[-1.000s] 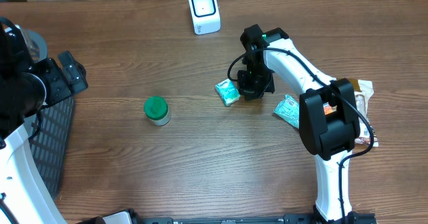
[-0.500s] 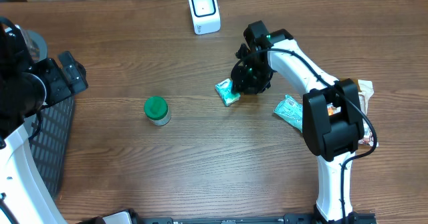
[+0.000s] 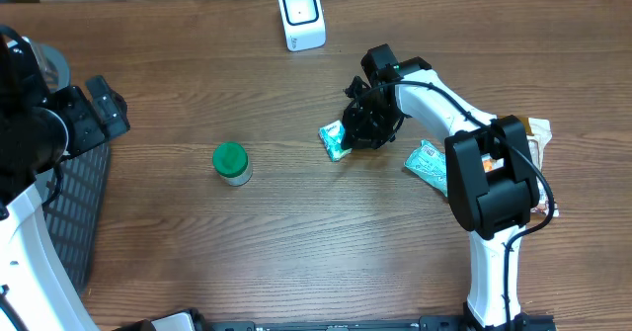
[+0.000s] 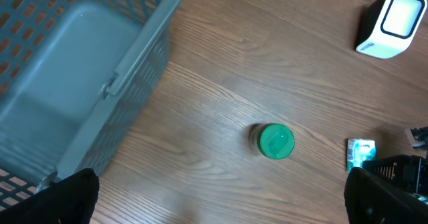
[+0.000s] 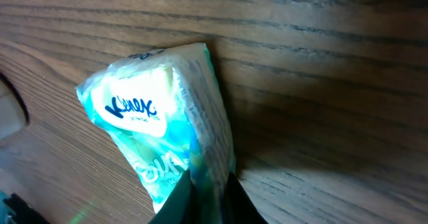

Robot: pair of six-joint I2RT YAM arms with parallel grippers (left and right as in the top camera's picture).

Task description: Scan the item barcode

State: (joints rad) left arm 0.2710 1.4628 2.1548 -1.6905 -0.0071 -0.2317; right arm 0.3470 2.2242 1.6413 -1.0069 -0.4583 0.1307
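Note:
The item, a small teal and white tissue pack [image 3: 334,139], lies on the wooden table right of centre. My right gripper [image 3: 355,131] is down at its right edge. In the right wrist view the black fingers [image 5: 179,204] are shut on the edge of the tissue pack [image 5: 157,127], whose printed face points to the camera. No barcode shows. The white barcode scanner [image 3: 301,16] stands at the back of the table and is also seen as the scanner [image 4: 394,22]. My left gripper [image 4: 217,197] hangs open and empty over bare wood at the left.
A green-lidded jar [image 3: 231,163] stands left of centre. A grey basket [image 4: 80,70] sits at the left edge. Another teal pack [image 3: 427,163] and several snack packets [image 3: 538,158] lie near the right arm's base.
The right gripper turned, came down against the tissue pack and shut on its edge, nudging the pack slightly. The left arm has not moved.

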